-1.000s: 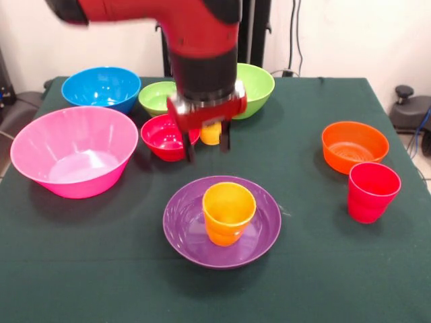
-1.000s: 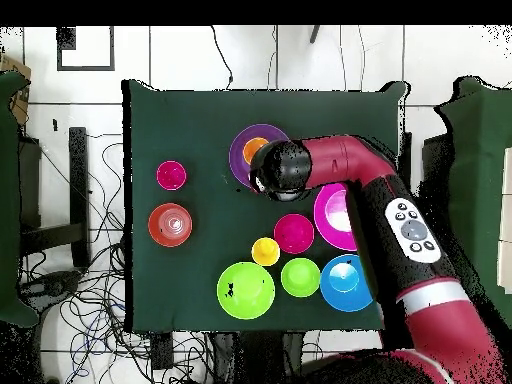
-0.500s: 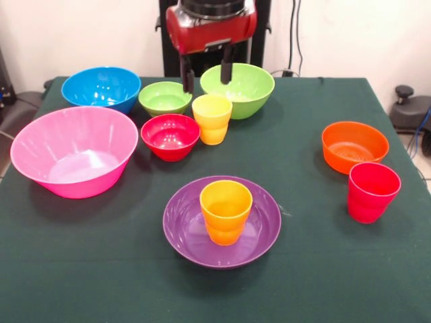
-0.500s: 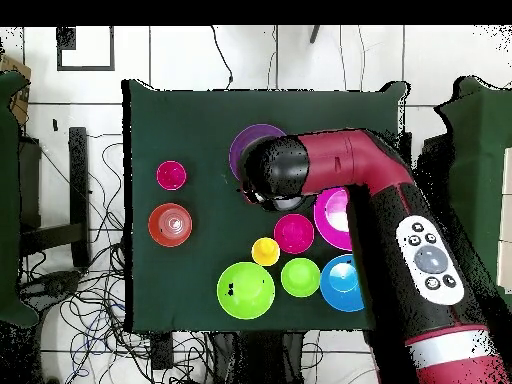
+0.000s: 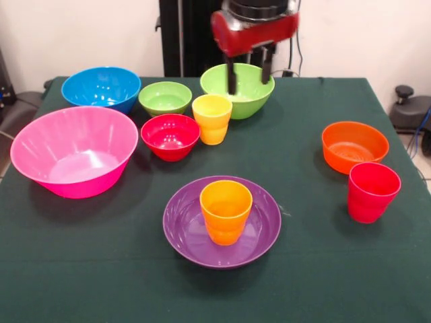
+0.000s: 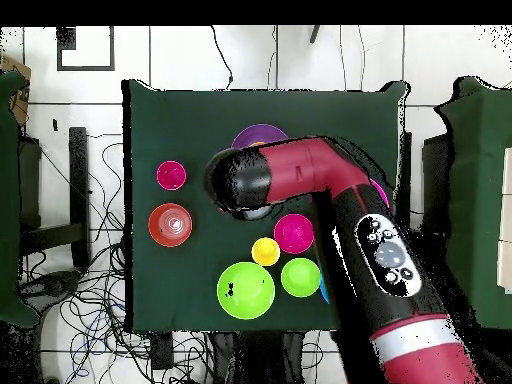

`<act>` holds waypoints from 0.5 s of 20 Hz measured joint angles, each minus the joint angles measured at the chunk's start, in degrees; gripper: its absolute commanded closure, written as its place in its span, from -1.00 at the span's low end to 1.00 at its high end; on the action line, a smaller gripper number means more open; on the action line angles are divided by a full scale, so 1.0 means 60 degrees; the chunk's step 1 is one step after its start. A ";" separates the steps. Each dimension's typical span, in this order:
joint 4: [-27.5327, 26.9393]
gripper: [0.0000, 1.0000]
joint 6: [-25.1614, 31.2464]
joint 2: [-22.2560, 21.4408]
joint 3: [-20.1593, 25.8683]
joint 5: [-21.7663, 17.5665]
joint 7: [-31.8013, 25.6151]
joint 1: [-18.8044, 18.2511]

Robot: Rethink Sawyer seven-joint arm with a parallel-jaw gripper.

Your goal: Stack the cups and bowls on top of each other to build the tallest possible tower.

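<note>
My gripper hangs high over the table, open and empty, its fingers showing in front of the large lime green bowl. The orange cup stands upright in the shallow purple bowl at the front middle. The yellow cup stands by the small red bowl. The red cup stands beside the small orange bowl at the right. The small green bowl, blue bowl and big pink bowl sit at the left.
In the overhead view the arm covers the pink and blue bowls and most of the purple bowl. The red cup, orange bowl, yellow cup and lime bowl show there.
The gripper has risen from above the purple bowl and moved to the right in the front view, empty. The cups and bowls have not moved.
</note>
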 measured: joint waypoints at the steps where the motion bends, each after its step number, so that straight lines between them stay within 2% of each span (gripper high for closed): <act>1: 0.0145 -1.00 -0.0291 0.0026 -0.0065 0.0022 0.0122 0.0185; 10: 0.0930 -1.00 -0.1843 0.0280 -0.0405 0.0036 0.1099 0.1029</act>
